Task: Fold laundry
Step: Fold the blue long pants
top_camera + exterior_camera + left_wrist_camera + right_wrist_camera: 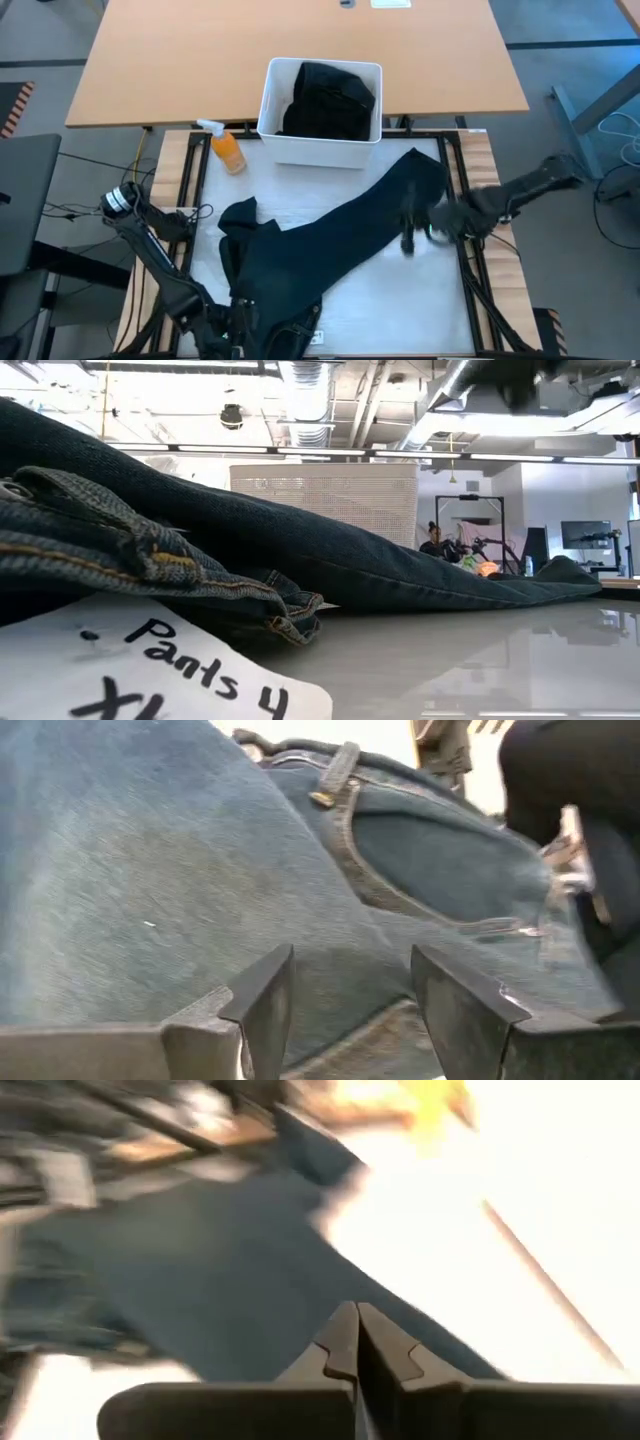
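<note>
As seen from above: jeans (330, 250) spread on the table (400, 300), long axis diagonal. Waist bunched at the near left, single visible leg pointing to the far right, hem just short of the bin (268, 110). Black clothing (330, 100) heaped inside that bin at the table's far edge; orange bottle (228, 150) just beside the bin's left corner. Left gripper (240, 335) at the near edge, over the waist. Right gripper (410, 235) over the leg's upper stretch, near its right border; contact with the cloth impossible to tell.

From table height: denim filling the left of the picture and tapering away to the right, waistband and belt loop (150, 545) close to the lens. White label (180, 670) marked "Pants 4" lying in front of the waist. Bin behind the cloth; a person (435, 540) far off in the room.

From the left wrist: fingers (265, 1000) set apart, claw released, nothing pinched. Denim directly ahead, with pocket seam and belt loop in sight.

From the right wrist: fingers (340, 1340) pressed flat together, clenched on nothing, with the blurred leg stretching away beyond them.
</note>
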Robot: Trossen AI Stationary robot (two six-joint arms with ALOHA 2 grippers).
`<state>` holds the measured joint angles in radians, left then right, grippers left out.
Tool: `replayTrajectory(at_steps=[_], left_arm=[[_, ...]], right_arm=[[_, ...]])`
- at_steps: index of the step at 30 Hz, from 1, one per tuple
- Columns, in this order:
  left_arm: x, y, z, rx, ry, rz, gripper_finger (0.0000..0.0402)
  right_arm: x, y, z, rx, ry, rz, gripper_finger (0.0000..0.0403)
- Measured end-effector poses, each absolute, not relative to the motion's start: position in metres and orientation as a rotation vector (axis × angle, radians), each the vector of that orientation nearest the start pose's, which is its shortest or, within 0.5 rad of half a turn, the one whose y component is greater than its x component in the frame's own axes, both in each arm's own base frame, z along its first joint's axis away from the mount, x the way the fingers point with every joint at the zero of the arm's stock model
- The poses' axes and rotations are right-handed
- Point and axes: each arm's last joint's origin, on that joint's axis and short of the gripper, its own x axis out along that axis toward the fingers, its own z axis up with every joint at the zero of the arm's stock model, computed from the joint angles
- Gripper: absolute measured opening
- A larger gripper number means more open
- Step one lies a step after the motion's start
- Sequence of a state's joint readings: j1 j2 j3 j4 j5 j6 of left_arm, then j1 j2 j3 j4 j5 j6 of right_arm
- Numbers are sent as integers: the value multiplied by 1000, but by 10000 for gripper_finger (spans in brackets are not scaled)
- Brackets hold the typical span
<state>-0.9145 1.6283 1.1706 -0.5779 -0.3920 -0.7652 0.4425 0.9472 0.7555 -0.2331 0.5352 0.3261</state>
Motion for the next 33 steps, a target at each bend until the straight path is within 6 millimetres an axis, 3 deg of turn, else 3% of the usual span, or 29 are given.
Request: replayTrajectory(at_steps=[5, 10, 18, 26, 33], left_arm=[[220, -239, 228, 23, 977, -107, 183], [229, -230, 228, 53, 984, -115, 182], [229, -230, 228, 1, 1020, -137, 182], [230, -231, 229, 26, 976, -108, 182], [233, -230, 231, 91, 905, -76, 182]], right_arm=[[213, 148, 275, -176, 207, 13, 24], [238, 195, 231, -476, 151, 89, 47], [285, 221, 194, -571, 220, 52, 110], [335, 249, 186, -631, 238, 160, 172], [383, 255, 178, -611, 347, 164, 192]])
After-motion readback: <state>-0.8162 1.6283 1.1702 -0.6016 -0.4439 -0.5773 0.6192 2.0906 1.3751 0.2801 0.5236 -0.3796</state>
